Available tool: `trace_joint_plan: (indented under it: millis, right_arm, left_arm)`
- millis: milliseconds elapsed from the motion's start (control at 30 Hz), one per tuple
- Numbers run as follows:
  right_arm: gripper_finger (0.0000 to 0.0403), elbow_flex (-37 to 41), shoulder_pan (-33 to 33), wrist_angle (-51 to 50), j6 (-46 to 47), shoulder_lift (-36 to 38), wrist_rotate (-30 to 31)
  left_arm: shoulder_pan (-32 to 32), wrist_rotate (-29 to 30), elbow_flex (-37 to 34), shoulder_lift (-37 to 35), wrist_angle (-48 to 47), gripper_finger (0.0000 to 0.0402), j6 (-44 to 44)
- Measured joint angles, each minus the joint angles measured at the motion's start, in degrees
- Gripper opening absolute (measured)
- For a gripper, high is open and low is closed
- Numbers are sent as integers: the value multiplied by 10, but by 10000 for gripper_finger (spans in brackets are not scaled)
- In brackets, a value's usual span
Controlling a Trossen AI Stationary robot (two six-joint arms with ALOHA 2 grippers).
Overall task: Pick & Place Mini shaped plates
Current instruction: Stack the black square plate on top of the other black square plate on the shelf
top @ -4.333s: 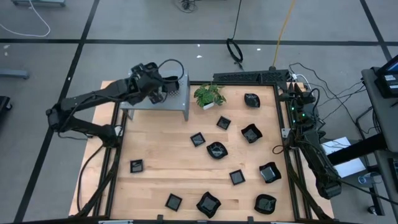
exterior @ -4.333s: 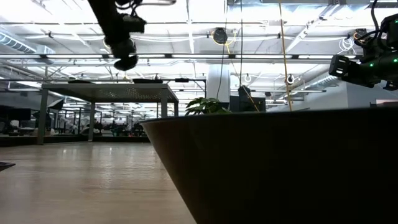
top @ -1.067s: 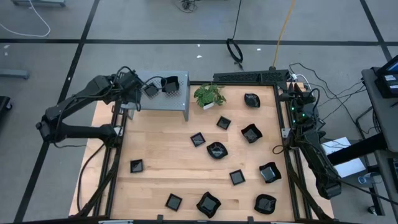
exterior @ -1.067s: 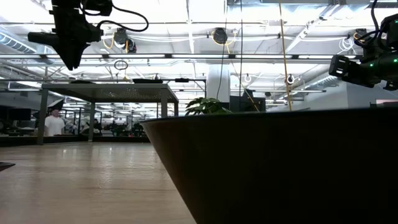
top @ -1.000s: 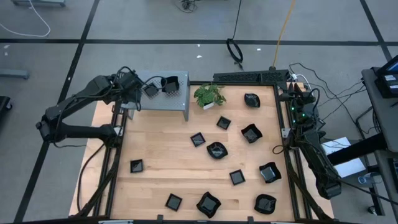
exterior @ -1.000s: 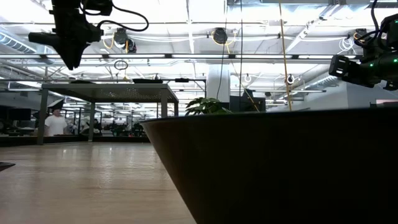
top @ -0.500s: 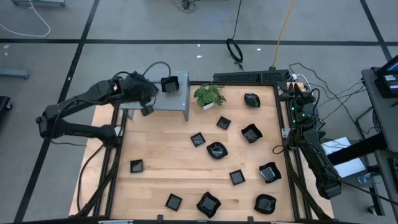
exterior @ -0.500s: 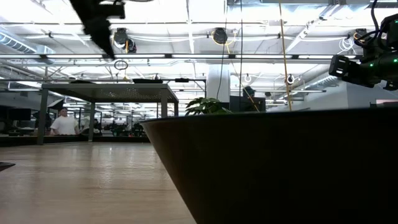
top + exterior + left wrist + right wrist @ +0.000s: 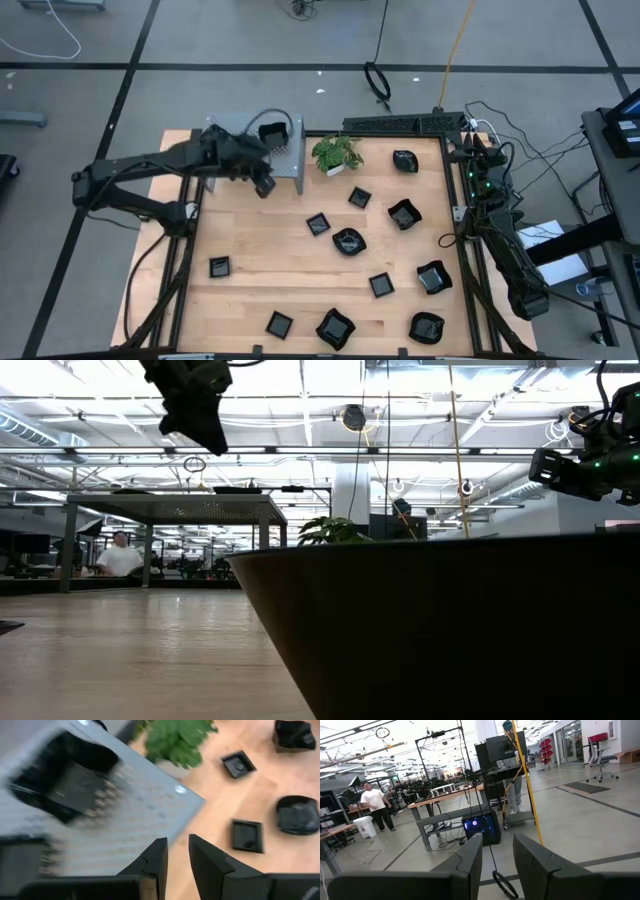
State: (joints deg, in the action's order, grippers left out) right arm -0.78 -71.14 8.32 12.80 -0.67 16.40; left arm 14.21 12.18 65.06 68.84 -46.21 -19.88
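Plates: eleven lie loose on the surface, from 12 to 6 o'clock and mostly toward 3 — one near centre. Two more plates sit on the grey rack at 11 o'clock. Left claw hangs over the rack's front edge, fingers a narrow gap apart, holding and touching nothing. Right claw waits off the 3 o'clock edge, fingers slightly apart, empty. One plant.

table: pale wood | plates: glossy black | shelf: perforated grey metal
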Motion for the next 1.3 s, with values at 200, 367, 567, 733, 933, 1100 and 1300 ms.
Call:
trace_joint_plan:
  millis: [200, 367, 567, 733, 933, 1100, 1300]
  right_arm:
    - [100, 0, 0, 0, 0, 0, 0]
    - [100, 0, 0, 0, 0, 0, 0]
    - [100, 0, 0, 0, 0, 0, 0]
    - [100, 0, 0, 0, 0, 0, 0]
    - [100, 0, 0, 0, 0, 0, 0]
    - [100, 0, 0, 0, 0, 0, 0]
    - [100, 0, 0, 0, 0, 0, 0]
  left_arm:
    - [-73, -13, 0, 57, 52, 84, -109]
    - [-131, -55, 0, 86, 129, 83, -223]
    - [-206, -77, 0, 109, 208, 83, -331]
    - [-266, -70, -1, 122, 205, 83, -401]
    - [-329, -67, -1, 131, 205, 83, -507]
    - [-394, -102, 0, 141, 201, 83, -589]
    - [-463, -107, -1, 155, 155, 83, -697]
